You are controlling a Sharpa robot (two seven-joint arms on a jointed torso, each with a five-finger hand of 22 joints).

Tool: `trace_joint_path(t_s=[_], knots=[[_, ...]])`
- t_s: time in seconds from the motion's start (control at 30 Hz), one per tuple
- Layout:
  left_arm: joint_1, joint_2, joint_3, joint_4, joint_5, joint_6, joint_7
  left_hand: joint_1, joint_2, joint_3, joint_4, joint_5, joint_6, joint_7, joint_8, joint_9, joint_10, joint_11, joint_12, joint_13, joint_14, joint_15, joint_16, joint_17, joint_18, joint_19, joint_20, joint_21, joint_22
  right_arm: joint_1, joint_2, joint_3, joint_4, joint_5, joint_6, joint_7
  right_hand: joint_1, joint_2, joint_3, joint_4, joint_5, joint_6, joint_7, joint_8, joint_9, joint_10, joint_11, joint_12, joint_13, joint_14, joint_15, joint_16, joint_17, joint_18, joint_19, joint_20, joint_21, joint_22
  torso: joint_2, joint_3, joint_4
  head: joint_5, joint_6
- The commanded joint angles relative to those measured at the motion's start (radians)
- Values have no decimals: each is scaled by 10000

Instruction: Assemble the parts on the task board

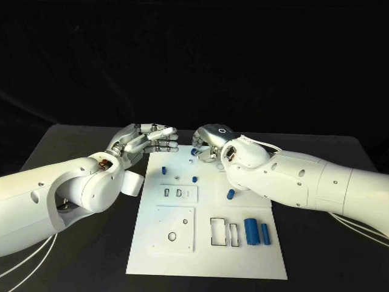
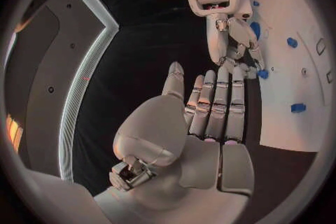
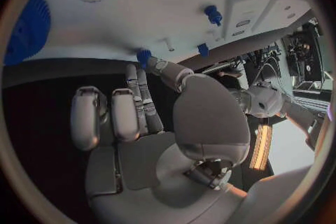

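The white task board [image 1: 208, 255] lies in the middle of the black table. My right hand [image 1: 214, 143] hovers over the board's far edge, and its thumb and a finger pinch a small blue part [image 3: 143, 57], which is also seen at those fingertips [image 2: 262, 74]. My left hand [image 1: 151, 141] is just off the board's far left corner, fingers straight and side by side [image 2: 213, 106], holding nothing. Two blue pegs [image 1: 163, 170] [image 1: 196, 179] stand in the board. A short blue piece [image 1: 230, 194] lies near my right forearm. Two blue cylinders [image 1: 250, 233] [image 1: 265, 233] lie side by side at the near right.
A blue toothed wheel [image 3: 28, 28] sits on the board near my right hand. Rectangular recesses [image 1: 219, 232] and raised white plates [image 1: 174, 229] mark the board's near half. Black table [image 1: 81, 146] surrounds the board, and my two forearms flank it.
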Motion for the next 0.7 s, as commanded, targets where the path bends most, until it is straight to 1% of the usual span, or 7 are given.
trace_joint_path(t_s=[0.03,0.2,0.3,0.43,0.5,0.6,0.7], knots=[[24,14,9,17,27,154,55,-12,28,-130,-70,-37,-48,30,-59,8,-87,-14,-22,15,-60,11,-53,8,177,-38,18,-69,-17,-13,37,-4,-52,33,151,81,34,-153,-142,87,-3,-399,172,-268,-108,-435,147,-41,-93,-132,153,-267,-441,142,-360,117,-350,-352,4,-4,3,6,16],[32,9,9,14,27,161,53,-12,28,-130,-70,-37,-48,30,-59,8,-87,-14,-22,15,-60,11,-53,8,177,-38,18,-69,-17,-12,55,-4,-97,44,129,-4,111,-124,-186,106,7,-412,195,-294,-123,-569,179,-32,-120,-226,178,-397,-662,195,-525,160,-520,-559,7,-3,11,-16,16],[36,6,9,13,27,168,50,-12,28,-130,-70,-37,-48,30,-59,8,-87,-14,-22,15,-60,11,-53,8,177,-38,18,-69,-17,-11,47,-5,-103,43,117,-24,115,-127,-191,106,5,-418,198,-299,-125,-578,181,-31,-122,-223,180,-385,-642,192,-514,162,-512,-544,12,-3,5,-7,14],[38,1,9,8,27,168,47,-12,28,-130,-70,-37,-48,30,-59,8,-87,-14,-22,15,-60,11,-53,8,177,-38,18,-69,-17,-10,23,-5,-90,43,131,-16,149,-97,-186,112,17,-380,187,-284,-120,-567,176,-10,-119,-204,180,-341,-577,178,-465,168,-475,-480,8,9,-13,12,11],[40,-1,9,6,27,165,46,-12,28,-130,-70,-37,-48,30,-59,8,-87,-14,-22,15,-60,11,-53,8,177,-38,18,-69,-17,-10,-25,-5,-33,44,108,8,148,-143,-228,111,7,-416,202,-310,-132,-567,180,1,-119,-212,181,-356,-618,185,-481,173,-499,-505,11,6,-11,8,10],[40,-1,9,-4,27,176,49,-12,28,-130,-70,-37,-48,30,-59,8,-87,-14,-22,15,-60,11,-53,8,177,-38,18,-69,-17,-10,-248,-5,245,45,-58,44,145,-185,-279,117,45,-449,211,-336,-144,-570,184,11,-119,-212,185,-351,-623,185,-477,178,-504,-501,5,4,-2,-20,14],[41,-8,8,-38,27,206,66,-18,26,-120,-81,-41,-69,38,-62,24,-100,-9,-20,19,-68,16,-69,31,178,-43,23,-76,-23,-7,-714,-2,767,107,-302,74,193,-178,-296,127,210,-438,193,-349,-154,-436,158,88,-91,-176,168,-293,-573,160,-376,173,-434,-382,-12,10,-4,-35,37]])
